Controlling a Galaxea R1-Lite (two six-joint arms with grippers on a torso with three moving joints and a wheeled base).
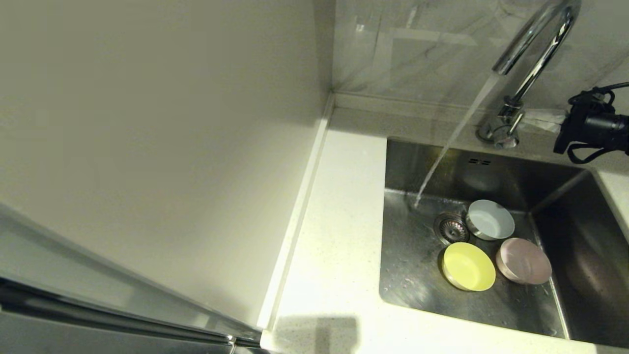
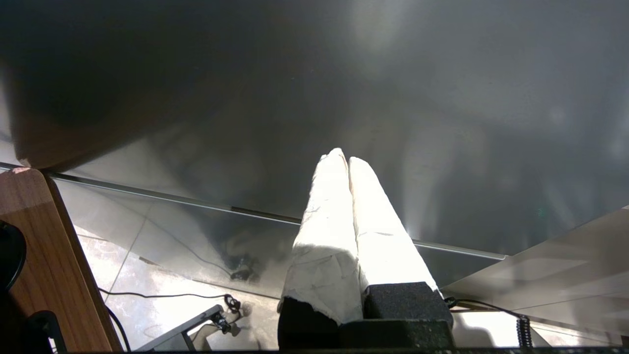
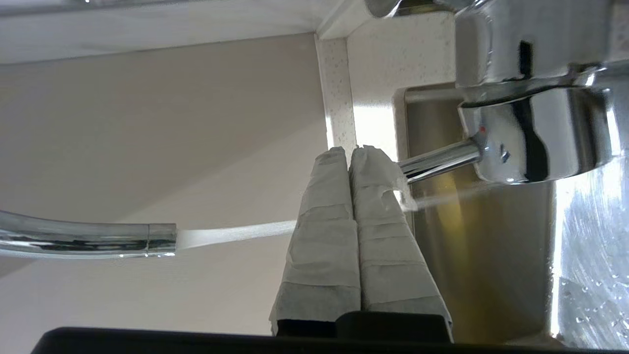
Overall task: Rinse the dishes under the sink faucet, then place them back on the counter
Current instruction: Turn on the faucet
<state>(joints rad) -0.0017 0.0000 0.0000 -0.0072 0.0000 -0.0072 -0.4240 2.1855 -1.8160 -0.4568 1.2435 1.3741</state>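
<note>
as the head view shows, the right claw [image 3: 350, 153] sits clenched beside the faucet [image 3: 535, 132] lever.

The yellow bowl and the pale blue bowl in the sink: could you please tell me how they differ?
The yellow bowl lies nearer the front of the sink; the pale blue bowl lies further back, towards the faucet.
The blue bowl sits right beside the drain; the yellow bowl lies just in front of it.
The two differ in colour.
Both are small, round, shallow, open side up, and outside the running water stream.
</note>
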